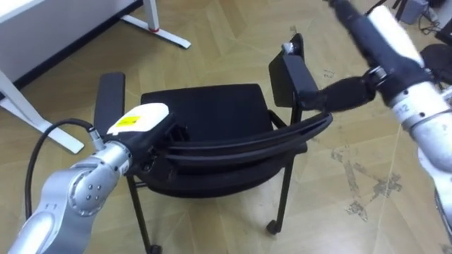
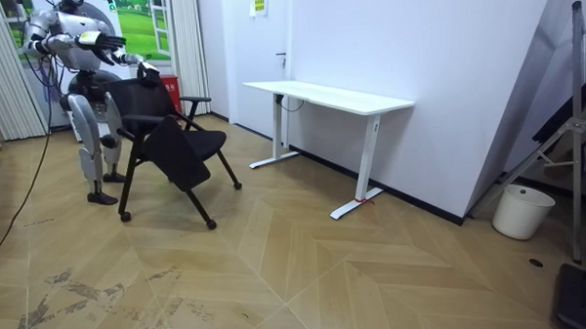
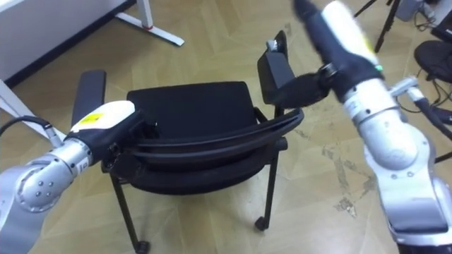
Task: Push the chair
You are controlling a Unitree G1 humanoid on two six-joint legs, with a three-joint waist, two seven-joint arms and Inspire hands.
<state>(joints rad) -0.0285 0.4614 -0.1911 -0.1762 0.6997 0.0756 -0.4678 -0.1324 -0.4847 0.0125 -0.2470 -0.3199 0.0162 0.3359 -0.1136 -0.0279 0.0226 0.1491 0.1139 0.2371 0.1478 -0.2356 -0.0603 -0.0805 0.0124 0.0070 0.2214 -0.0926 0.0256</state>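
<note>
Left robot hand at the backrest of the chair (image 1: pixel 205 113), right robot hand by the right armrest; I cannot tell the left hand's grip. Uneven pushing could swing it.

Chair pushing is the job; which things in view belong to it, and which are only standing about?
Job: black chair, left robot hand, right robot hand, only the left one at its backrest.
Standing about: white desk, white bucket.
</note>
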